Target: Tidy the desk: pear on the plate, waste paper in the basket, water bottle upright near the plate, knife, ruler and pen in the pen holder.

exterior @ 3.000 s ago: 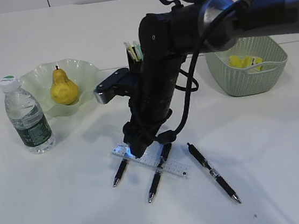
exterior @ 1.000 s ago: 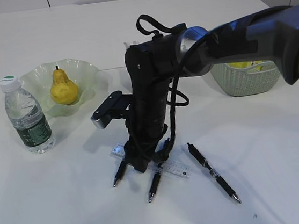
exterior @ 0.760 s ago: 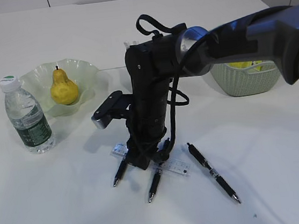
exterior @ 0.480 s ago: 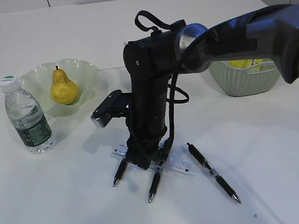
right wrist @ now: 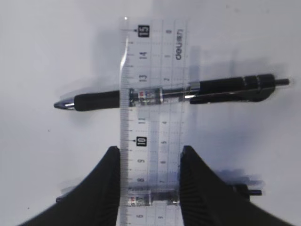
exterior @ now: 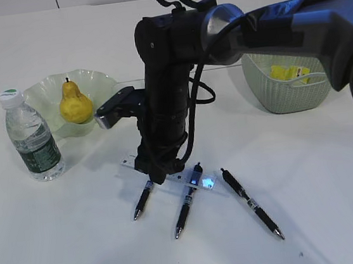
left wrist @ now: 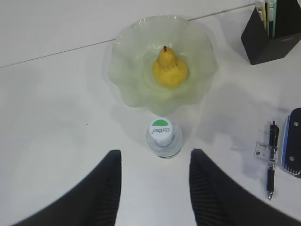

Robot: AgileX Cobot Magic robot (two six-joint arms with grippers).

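Where the right arm reaches down over the middle of the table (exterior: 334, 171), you see its right pincer (right wrist: 149, 188) set on the ruler (right wrist: 153, 117), 1 finger against each long edge, so it is closed on the ruler. The transparent ruler lies across 2 pens: 1 pen (right wrist: 169, 95) crosses beneath it ahead of the fingers, and a second pen (right wrist: 150, 198) crosses beneath it between them. In the exterior view a third pen (exterior: 251, 204) lies just to the right of the ruler's far end, apart from the other 2.

In the left wrist view the left pincer (left wrist: 154, 186) hangs above the table with its fingers spread at a medium width and nothing between them. Directly below it the water bottle (left wrist: 162, 137) stands upright, white cap up, just beside the plate (left wrist: 131, 82). The pear (left wrist: 169, 69) rests in the middle of the plate.

The pen holder (left wrist: 275, 35) stands behind the right arm, with pale items upright inside it. The basket (exterior: 289, 87) sits at the right rear of the table, with the waste paper (exterior: 290, 73) inside it.
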